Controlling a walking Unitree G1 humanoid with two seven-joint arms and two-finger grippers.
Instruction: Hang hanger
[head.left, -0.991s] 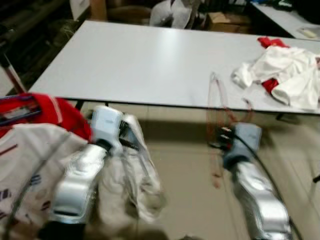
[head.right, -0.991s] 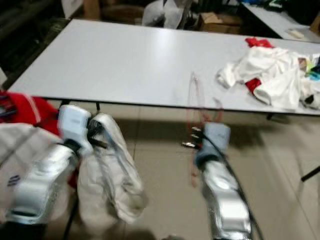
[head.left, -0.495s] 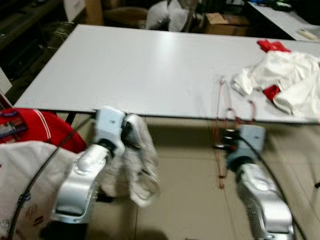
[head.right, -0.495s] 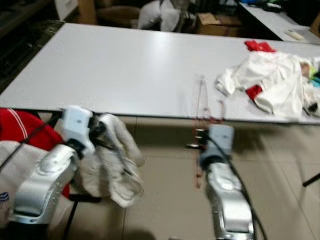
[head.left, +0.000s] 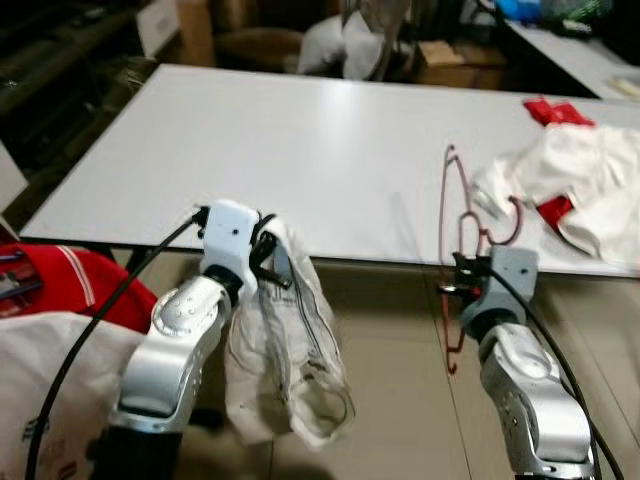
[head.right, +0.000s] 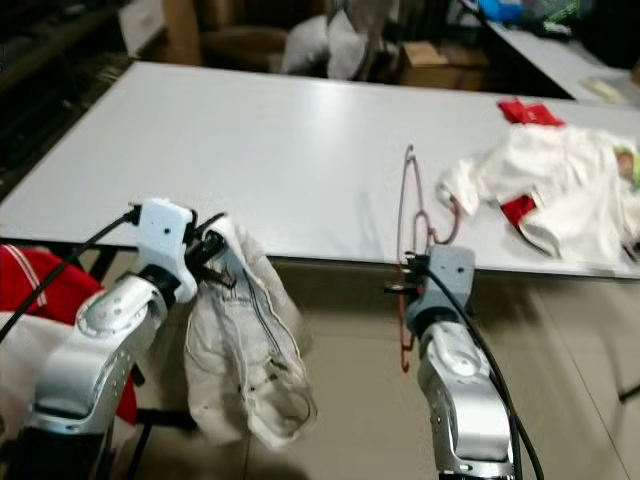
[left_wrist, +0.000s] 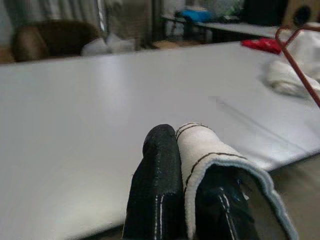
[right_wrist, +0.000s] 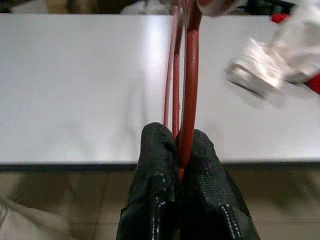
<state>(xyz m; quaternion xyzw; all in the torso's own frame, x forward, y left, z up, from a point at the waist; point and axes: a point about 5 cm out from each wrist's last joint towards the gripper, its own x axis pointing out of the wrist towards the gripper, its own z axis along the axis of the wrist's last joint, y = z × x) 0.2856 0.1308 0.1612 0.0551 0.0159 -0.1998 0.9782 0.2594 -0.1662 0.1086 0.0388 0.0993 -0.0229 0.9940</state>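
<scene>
Raised since 0.5 s ago, red hanger (head.left: 455, 215) is being clamped upright by R gripper (right_wrist: 181, 150) at white table (head.left: 300, 140) edge, while cream garment (head.left: 285, 350) is being pinched by L gripper (left_wrist: 187, 165), hanging below.

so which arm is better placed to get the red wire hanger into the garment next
Right, probably. The right gripper is already shut on the red wire hanger, held upright at the edge of the white table. The left gripper is clamped on the cream garment hanging below it, so it can only present it.
</scene>
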